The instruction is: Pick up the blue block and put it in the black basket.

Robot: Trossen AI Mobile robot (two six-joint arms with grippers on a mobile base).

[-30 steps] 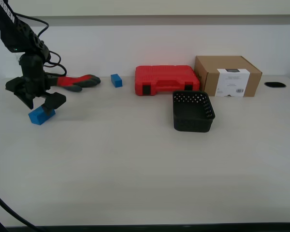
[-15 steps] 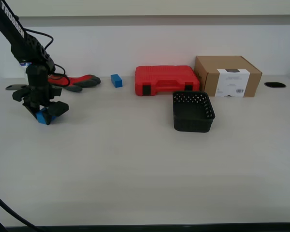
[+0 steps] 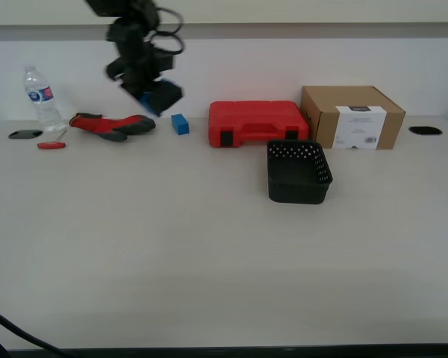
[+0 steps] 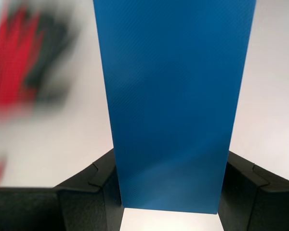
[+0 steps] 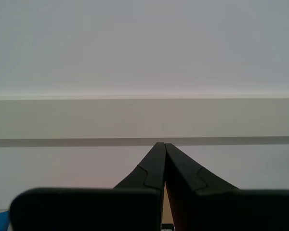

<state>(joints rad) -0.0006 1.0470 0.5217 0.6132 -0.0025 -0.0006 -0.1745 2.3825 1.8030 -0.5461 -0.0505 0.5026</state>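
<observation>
My first tool is clamped on the blue block, both fingers pressed against its sides. In the exterior view it hangs in the air at about 11 o'clock, above the red-and-black glove and the small blue cube, clear of the worktop. Only a sliver of the block shows there under the tool.

Black basket sits on the worktop at about 2 o'clock, just in front of the red tool case, well apart from the block. Cardboard box beside the case, water bottle far out at 10 o'clock.

My second tool has its fingertips pressed together on nothing, pointing at a plain wall; not visible in the exterior view.
</observation>
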